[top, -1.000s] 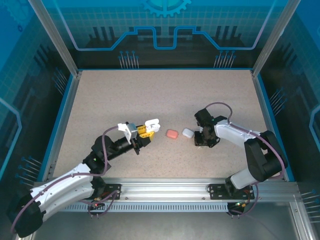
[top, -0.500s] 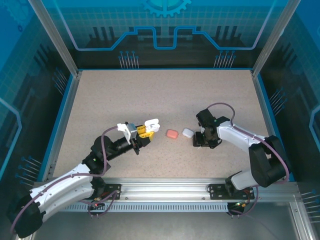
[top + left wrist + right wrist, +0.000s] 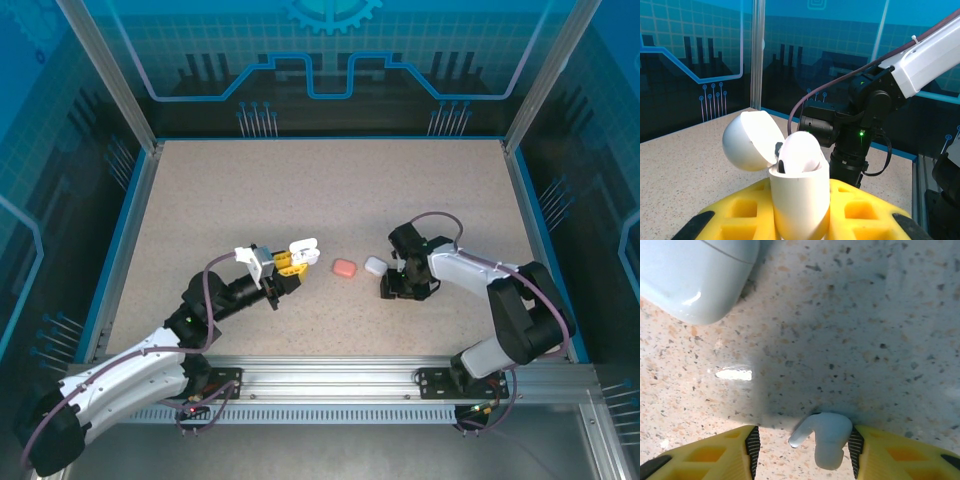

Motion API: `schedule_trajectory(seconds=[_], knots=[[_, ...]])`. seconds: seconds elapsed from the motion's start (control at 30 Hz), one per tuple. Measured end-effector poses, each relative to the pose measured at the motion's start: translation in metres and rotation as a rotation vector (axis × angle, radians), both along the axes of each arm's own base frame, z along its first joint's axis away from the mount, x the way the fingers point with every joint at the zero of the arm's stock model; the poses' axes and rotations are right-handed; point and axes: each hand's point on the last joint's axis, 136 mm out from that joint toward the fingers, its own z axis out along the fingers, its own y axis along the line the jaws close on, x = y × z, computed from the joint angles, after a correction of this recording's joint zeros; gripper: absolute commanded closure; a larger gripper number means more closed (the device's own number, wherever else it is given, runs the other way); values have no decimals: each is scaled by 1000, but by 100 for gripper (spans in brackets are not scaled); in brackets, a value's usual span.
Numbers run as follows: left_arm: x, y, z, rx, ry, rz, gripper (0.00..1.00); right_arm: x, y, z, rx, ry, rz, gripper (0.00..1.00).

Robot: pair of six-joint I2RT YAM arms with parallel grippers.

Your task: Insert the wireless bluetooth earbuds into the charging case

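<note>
My left gripper (image 3: 288,264) (image 3: 801,222) is shut on a white charging case (image 3: 304,247) (image 3: 801,200), held upright above the table. Its lid (image 3: 746,142) hangs open to the left, and one white earbud (image 3: 801,151) sits in the well. My right gripper (image 3: 389,290) (image 3: 804,446) is down on the table, open around a white stemmed earbud (image 3: 827,438). That earbud lies against the right pad (image 3: 855,450), with a clear gap to the left pad (image 3: 753,447).
A closed white case (image 3: 375,266) (image 3: 696,274) lies just ahead of my right gripper. A closed salmon case (image 3: 344,268) lies between the two grippers. The right arm (image 3: 867,107) stands close behind the held case. Blue walls ring the speckled table (image 3: 330,190).
My right gripper has opened and shifted a little left and nearer on the table. The left arm and its case have stayed still.
</note>
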Motion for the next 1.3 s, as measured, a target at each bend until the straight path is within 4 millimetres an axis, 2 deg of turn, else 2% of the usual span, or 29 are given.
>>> schedule_trajectory(seconds=[0.13,0.47,0.7,0.87,1.3], knots=[[0,0,0,1,1,0,100,3,3,0,-1,0,8,48],[0,1,0,1,1,4,100,25,32,12,39,-85,84,49],[0,1,0,4,-1,7,100,30,32,20,17,-98,97,50],[0,1,-1,5,0,8,100,27,27,23,-18,-94,110,51],[0,1,-1,5,0,8,100,18,36,29,10,-84,146,56]])
